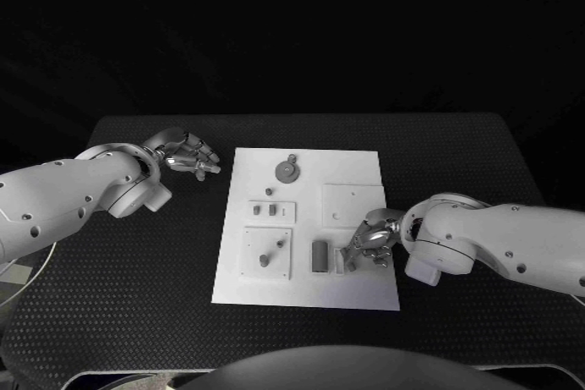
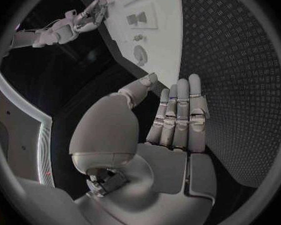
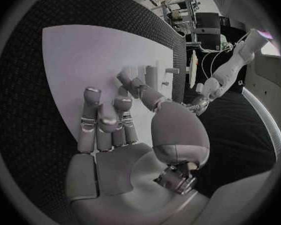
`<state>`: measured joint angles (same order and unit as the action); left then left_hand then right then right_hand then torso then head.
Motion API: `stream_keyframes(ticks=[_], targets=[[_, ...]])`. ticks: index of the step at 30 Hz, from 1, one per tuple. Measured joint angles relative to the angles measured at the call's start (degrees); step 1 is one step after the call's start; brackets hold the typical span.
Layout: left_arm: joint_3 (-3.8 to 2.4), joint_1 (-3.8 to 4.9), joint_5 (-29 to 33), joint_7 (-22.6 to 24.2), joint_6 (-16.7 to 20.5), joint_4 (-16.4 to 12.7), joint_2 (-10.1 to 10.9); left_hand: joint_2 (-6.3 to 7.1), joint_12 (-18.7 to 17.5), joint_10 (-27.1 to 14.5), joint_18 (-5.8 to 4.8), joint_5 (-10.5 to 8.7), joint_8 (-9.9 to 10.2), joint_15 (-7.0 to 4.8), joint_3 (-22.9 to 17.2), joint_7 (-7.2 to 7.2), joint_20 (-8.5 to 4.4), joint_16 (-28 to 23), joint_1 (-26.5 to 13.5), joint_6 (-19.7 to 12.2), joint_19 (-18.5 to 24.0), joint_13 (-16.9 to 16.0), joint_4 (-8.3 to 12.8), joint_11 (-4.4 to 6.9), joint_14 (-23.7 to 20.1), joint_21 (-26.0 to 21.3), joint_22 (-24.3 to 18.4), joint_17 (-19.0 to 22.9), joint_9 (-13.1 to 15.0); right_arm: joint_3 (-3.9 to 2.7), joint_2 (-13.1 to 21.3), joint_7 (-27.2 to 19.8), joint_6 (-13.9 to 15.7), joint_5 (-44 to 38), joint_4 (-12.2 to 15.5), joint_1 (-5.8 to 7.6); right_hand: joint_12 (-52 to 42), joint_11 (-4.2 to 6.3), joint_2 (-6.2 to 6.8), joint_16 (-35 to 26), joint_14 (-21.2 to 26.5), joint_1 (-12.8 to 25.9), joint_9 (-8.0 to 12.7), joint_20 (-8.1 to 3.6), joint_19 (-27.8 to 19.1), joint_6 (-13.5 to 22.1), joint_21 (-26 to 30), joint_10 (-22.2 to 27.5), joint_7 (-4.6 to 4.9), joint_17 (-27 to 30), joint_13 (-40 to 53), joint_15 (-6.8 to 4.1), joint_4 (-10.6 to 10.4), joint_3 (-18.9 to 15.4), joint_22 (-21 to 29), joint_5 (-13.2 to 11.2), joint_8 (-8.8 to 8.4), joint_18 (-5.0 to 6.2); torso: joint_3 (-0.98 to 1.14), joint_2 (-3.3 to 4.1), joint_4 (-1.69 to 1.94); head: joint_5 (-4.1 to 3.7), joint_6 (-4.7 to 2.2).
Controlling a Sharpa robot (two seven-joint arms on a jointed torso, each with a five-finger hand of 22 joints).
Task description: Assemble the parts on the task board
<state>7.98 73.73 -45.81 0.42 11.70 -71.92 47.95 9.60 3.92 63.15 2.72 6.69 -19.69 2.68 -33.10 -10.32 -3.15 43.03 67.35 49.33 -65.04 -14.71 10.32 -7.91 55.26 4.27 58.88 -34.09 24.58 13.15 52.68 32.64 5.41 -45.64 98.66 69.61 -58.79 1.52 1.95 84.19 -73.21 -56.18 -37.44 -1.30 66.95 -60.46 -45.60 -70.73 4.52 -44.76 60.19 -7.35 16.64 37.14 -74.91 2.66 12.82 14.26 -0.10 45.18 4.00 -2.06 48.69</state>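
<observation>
Here, my right robot hand (image 1: 372,238), fingers closed w/ a part likely held, hovers over grey parts (image 1: 320,255) on task board (image 1: 305,293); left robot hand (image 1: 185,157), spread, waits off-board over counter (image 1: 122,305). Risk: fingertips nudge parts askew.

One task board (image 1: 308,299) — two hands (image 1: 189,157) (image 1: 372,238).

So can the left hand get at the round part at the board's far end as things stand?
Probably yes: the left hand hovers open beside the task board, nothing between it and the round part.
</observation>
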Motion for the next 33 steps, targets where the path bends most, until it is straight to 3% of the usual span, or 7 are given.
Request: stream_keyframes(ticks=[12,28,33], targets=[[0.00,0.00,0.0,0.0,-0.1,-0.1,0.0,0.00,0.0,0.0,0.00,0.00,0.0,0.00,0.2,0.00,0.00,0.0,0.0,0.0,0.0,0.0,-0.2,0.00,0.0,0.0,0.0,0.0,0.0,0.04,-0.5,0.0,-0.4,-0.3,-0.2,-0.21,0.0,0.02,1.15,0.0,-0.3,7.6,0.7,-0.03,0.5,-0.5,0.0,0.0,0.09,0.2,-0.3,-0.19,-3.6,0.2,0.0,0.2,-0.01,0.07,0.01,0.00,0.03,0.07,-0.08],[0.00,0.00,-0.1,-0.1,-0.1,-0.1,0.0,0.00,0.0,0.0,0.00,0.00,0.0,0.00,0.2,0.00,0.01,0.0,0.0,0.0,0.0,0.0,-0.2,0.00,0.0,0.0,0.0,0.0,0.0,0.02,-1.2,-0.1,-2.2,-1.1,-0.4,-0.34,0.0,0.02,1.80,0.0,-0.2,8.2,0.9,-0.02,0.6,-0.7,0.0,0.0,-0.07,0.2,-0.3,-0.29,-3.1,1.1,0.0,0.2,0.01,0.24,-0.01,-0.01,0.03,0.15,0.03],[0.00,0.00,-0.1,-0.1,-0.1,-0.1,0.0,0.00,0.0,0.0,0.00,0.00,0.0,0.00,0.2,0.00,0.02,0.0,0.0,0.0,0.0,0.0,-0.2,0.00,0.0,0.0,0.0,-0.1,0.0,-0.01,-1.2,-0.2,-2.8,-1.5,-0.3,-0.34,0.0,0.02,1.11,0.0,-0.2,7.5,1.1,-0.02,0.6,-0.7,0.0,0.0,-0.10,0.2,-0.3,-0.28,-2.3,1.9,0.0,0.2,-0.19,0.24,-0.01,-0.01,0.03,0.19,0.04]])
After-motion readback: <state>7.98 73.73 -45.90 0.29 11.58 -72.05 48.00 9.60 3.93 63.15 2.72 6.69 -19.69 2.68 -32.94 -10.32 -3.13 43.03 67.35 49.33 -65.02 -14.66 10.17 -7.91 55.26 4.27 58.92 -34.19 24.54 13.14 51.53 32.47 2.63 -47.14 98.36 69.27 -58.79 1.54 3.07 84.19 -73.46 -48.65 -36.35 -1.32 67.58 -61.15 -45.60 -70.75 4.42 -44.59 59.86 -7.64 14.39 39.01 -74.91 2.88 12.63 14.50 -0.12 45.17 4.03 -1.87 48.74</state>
